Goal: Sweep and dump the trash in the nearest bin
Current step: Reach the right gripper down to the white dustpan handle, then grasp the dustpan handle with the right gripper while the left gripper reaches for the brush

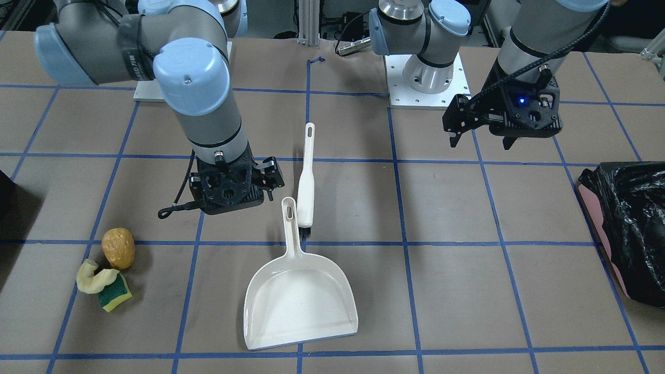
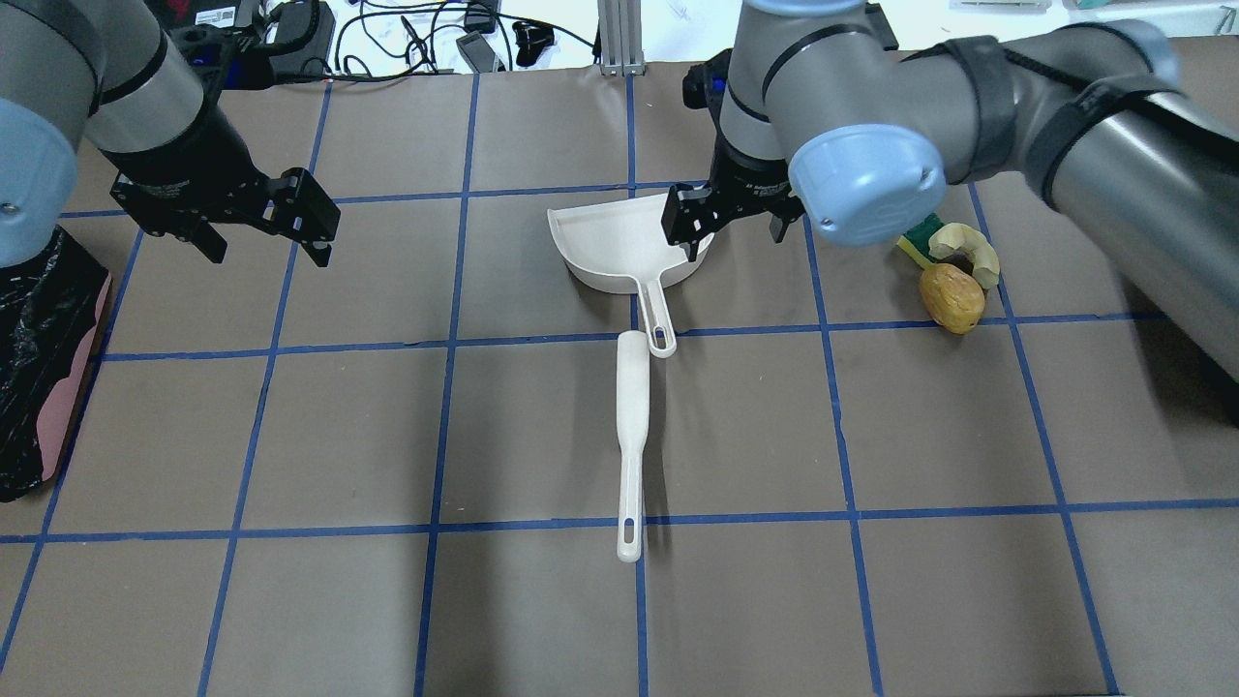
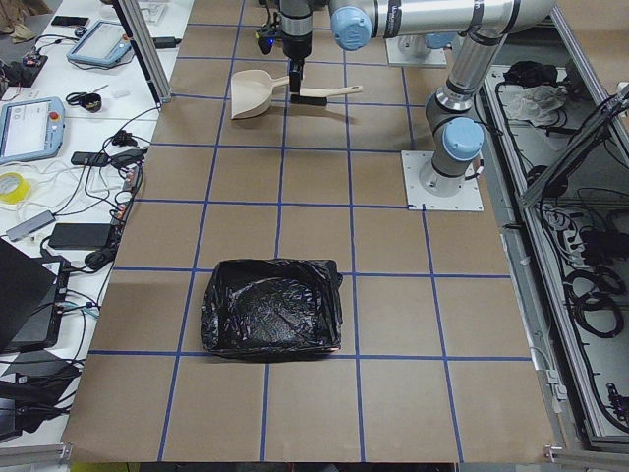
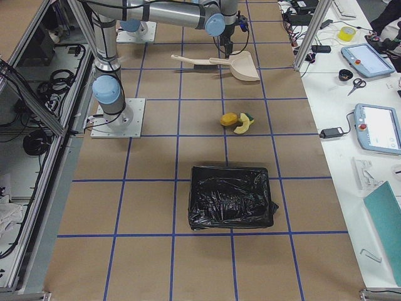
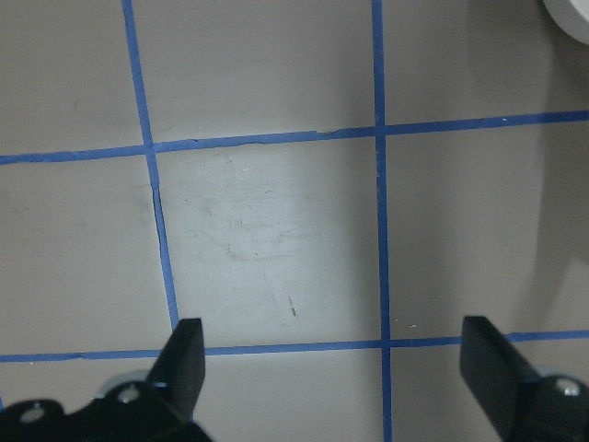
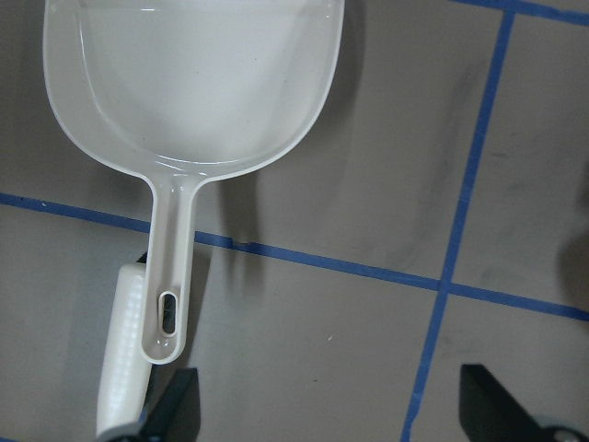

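Note:
The trash lies together on the table: an orange-brown lump, a pale yellow curved piece and a yellow-and-green sponge chunk; the lump also shows in the overhead view. The black bin shows as a dark sliver at the table's edge and in the exterior right view. My right gripper is open and empty, above the table beside the dustpan's handle. My left gripper is open and empty over bare table.
A white dustpan lies mid-table, its handle touching a white brush laid in line with it. A pink bin lined with a crinkled black bag stands at the table's end on my left side.

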You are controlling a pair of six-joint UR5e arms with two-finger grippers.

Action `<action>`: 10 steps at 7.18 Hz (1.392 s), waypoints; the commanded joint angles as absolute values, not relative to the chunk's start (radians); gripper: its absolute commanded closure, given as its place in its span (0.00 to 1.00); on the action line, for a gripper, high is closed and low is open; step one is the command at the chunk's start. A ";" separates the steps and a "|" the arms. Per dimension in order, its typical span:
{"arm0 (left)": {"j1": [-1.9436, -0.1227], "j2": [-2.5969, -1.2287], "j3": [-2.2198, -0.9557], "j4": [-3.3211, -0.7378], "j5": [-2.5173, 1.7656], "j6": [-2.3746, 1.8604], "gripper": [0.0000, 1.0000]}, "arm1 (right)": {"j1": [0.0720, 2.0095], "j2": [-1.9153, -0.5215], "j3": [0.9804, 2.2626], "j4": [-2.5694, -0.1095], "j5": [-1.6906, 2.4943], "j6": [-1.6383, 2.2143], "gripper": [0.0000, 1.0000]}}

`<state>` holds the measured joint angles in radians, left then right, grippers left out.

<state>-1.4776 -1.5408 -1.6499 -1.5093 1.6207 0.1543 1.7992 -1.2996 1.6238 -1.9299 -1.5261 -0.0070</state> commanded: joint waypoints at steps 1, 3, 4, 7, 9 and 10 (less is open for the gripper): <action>-1.486 -1.539 -1.669 -1.508 1.615 0.155 0.00 | 1.835 -1.252 1.680 -2.018 -1.520 -0.002 0.00; -1.529 -1.533 -1.718 -1.506 1.609 0.134 0.00 | 1.859 -1.203 1.680 -2.075 -1.516 -0.002 0.03; -1.578 -1.534 -1.744 -1.496 1.609 0.130 0.00 | 1.876 -1.172 1.680 -2.124 -1.514 0.002 0.03; -1.681 -1.520 -1.821 -1.462 1.602 0.054 0.00 | 1.882 -1.125 1.680 -2.152 -1.513 0.002 0.04; -1.764 -1.523 -1.839 -1.462 1.516 -0.051 0.00 | 1.885 -1.111 1.680 -2.163 -1.516 -0.008 0.15; -1.807 -1.531 -1.853 -1.424 1.517 -0.060 0.00 | 1.885 -1.111 1.680 -2.163 -1.516 -0.008 0.17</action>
